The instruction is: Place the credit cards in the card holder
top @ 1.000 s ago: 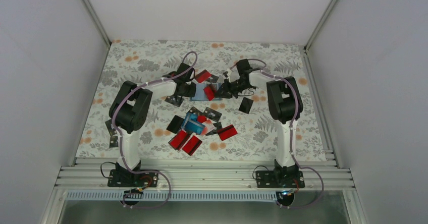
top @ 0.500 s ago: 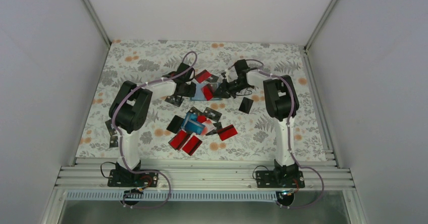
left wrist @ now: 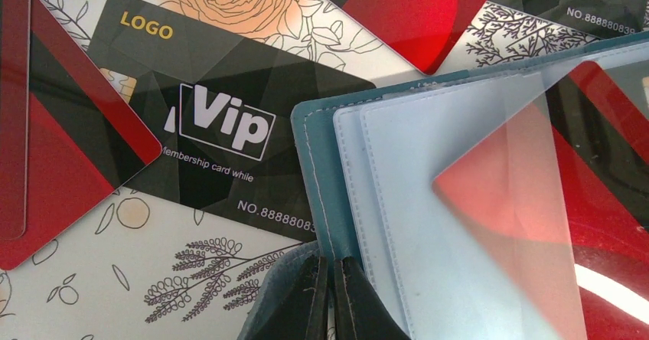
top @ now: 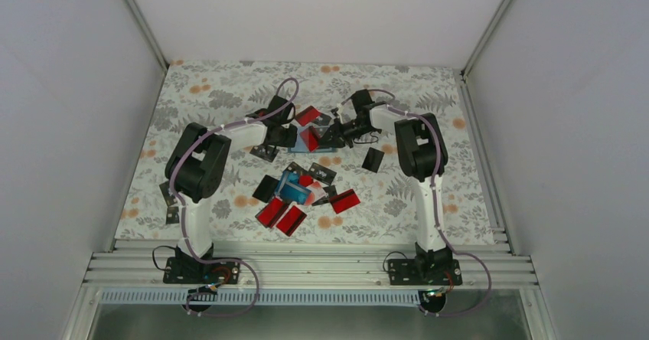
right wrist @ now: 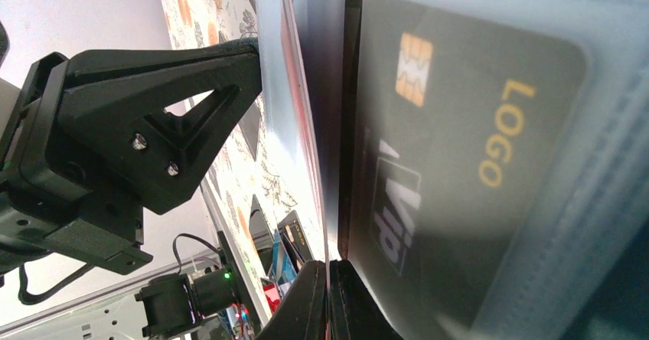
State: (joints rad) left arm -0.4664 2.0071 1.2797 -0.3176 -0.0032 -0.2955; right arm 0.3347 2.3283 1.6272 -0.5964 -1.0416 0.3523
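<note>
Open card holder (top: 309, 139) at far centre of floral worktop (top: 207, 95); left fingers (left wrist: 310, 302) clamped on its teal cover edge; right fingers (right wrist: 302, 309) clamped on a clear sleeve beside a sleeved black card (right wrist: 459, 164); loose credit cards (top: 295, 198) heaped nearer the arm bases.

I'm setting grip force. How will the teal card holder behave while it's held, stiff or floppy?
Probably floppy: the card holder has a stitched cover that looks soft, pinched at one edge by the left claw. Its clear sleeves look thin and fan apart, so they'd likely bend under a pushed card. Their glossy plastic may be slippery.
</note>
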